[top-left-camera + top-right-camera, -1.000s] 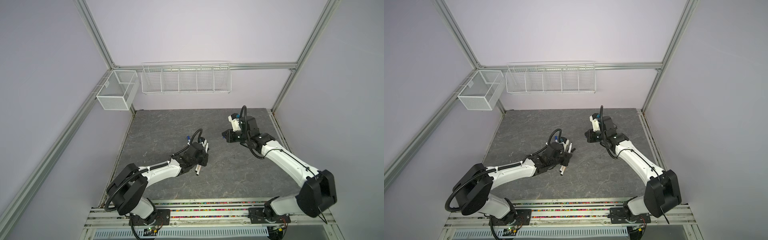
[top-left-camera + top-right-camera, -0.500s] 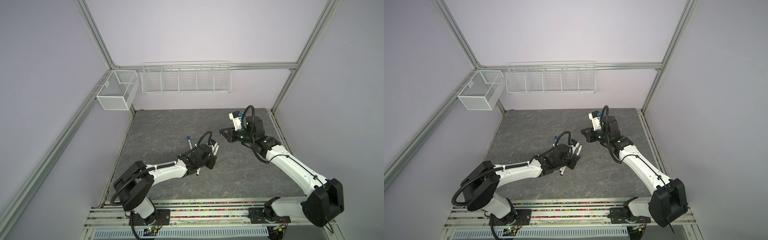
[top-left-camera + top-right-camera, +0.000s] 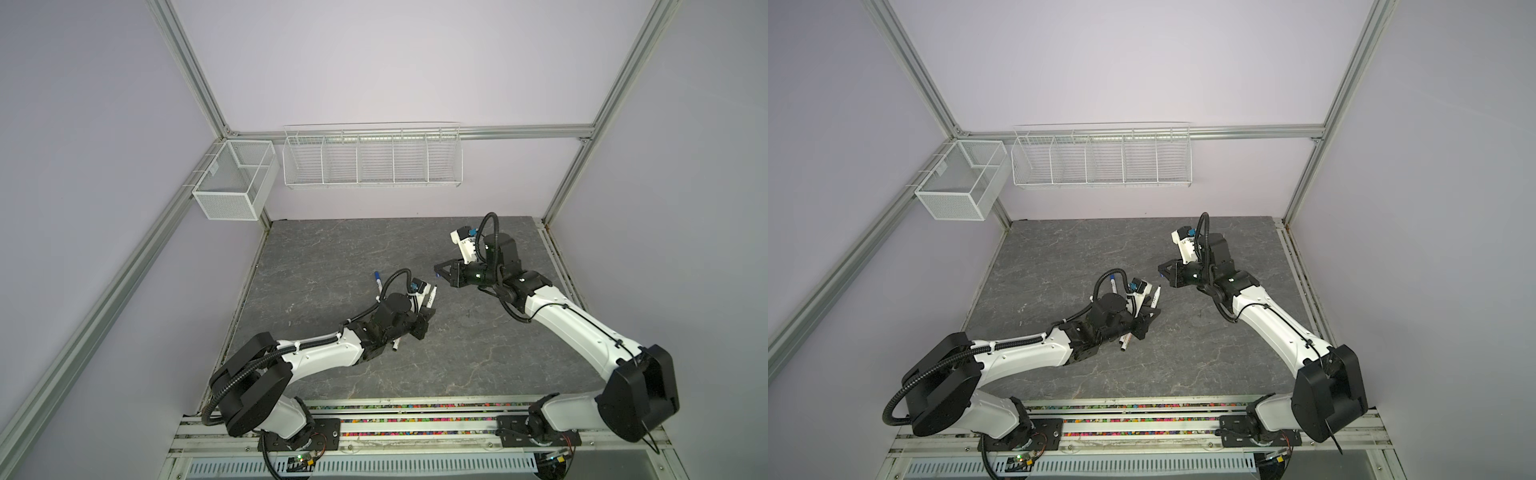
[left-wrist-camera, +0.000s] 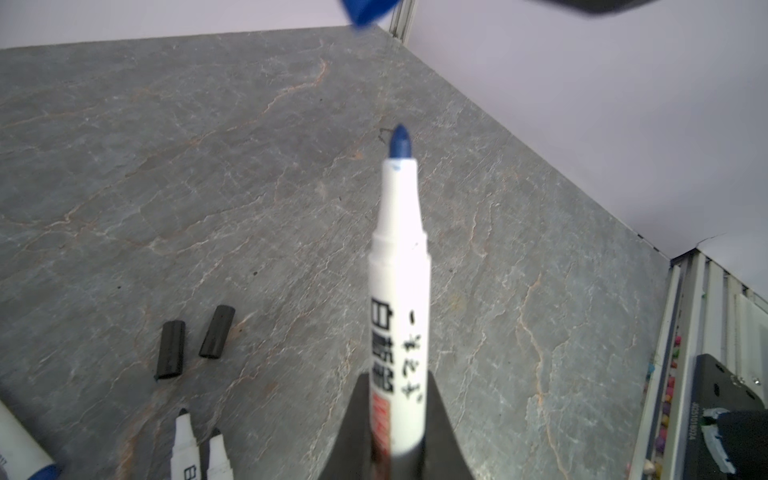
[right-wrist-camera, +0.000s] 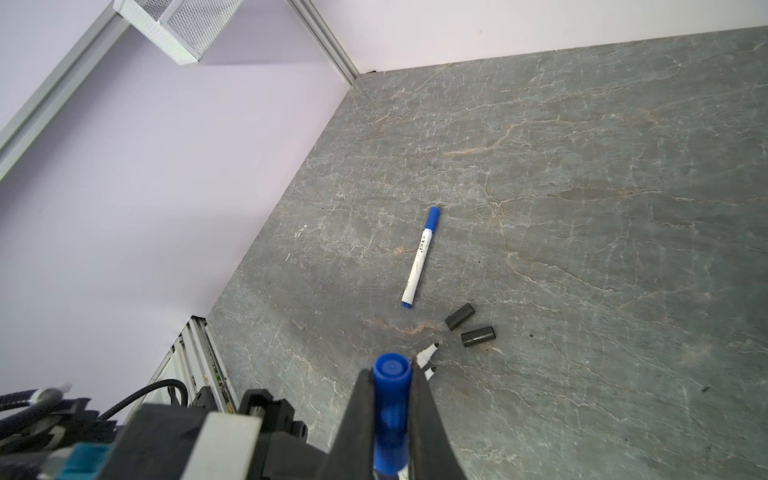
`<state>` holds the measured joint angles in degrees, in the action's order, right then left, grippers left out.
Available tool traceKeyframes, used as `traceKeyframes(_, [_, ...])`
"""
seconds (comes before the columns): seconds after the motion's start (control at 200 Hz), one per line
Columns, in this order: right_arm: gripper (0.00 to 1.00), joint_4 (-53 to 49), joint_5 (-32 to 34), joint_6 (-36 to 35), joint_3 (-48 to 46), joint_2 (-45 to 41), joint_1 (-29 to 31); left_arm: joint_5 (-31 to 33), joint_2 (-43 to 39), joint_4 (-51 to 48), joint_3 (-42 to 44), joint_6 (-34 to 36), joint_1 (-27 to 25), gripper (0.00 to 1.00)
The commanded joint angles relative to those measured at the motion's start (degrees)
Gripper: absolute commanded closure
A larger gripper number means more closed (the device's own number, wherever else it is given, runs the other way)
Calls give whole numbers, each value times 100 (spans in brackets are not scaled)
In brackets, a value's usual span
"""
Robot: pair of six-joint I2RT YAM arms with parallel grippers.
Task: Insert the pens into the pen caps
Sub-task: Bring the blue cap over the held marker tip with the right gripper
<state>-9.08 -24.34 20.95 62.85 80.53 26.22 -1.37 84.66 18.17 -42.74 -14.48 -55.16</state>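
The left tool (image 4: 397, 415) is seen clenched on an uncapped blue-tip pen (image 4: 399, 270). The printed barrel is gripped btw. both fingers, w/ the blue nib pointed away from the wrist cam & held clear of the bench (image 4: 166, 145). In both top views this tool (image 3: 428, 316) (image 3: 1148, 320) is found low, near bench centre, at the end of a stretched-out arm.

The right tool (image 5: 390, 370) is clamped on a blue cap (image 5: 390, 411), which is squeezed from both sides. Only its round end & part of its wall are shown, so which end faces out cannot be told. In both top views the right tool (image 3: 439, 273) (image 3: 1163, 272) is aimed toward the left one, a bit further back on the bench. Cap & nib are seen near each other but apart: the pen is not yet inserted.

Other items are seen lying flat on the bench. A capped blue pen (image 5: 420, 257) is placed alone toward the back left. In a top view the same pen (image 3: 378, 279) is vis. beside the left arm's cable. Two black caps (image 5: 459, 316) (image 5: 478, 336) are laid on their sides just beside each other, not touching, near that pen's plug end. Two uncapped black-tip pens (image 4: 185, 449) (image 4: 218, 457) are laid side by side close to the caps. Only their nib ends are shown in the wrist views, the rest being cut off or hidden.
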Motion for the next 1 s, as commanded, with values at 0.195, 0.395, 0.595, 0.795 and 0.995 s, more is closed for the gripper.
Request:
traceKeyframes(0.195, [93,262,-239,173,-97,-50,20,-67,-137,333,121,-52,-26,100])
traceKeyframes(0.395, [93,249,-288,181,-85,-161,20,-26,-143,344,155,-76,-29,100])
traceKeyframes(0.595, [93,205,-377,201,-173,-178,32,30,-177,335,170,-79,-26,100])
traceKeyframes(0.795, [93,192,-461,217,-331,-283,126,91,-197,368,205,-108,-22,100])
traceKeyframes(0.995, [93,178,-465,186,-403,-389,158,149,-204,477,263,-116,-22,100])
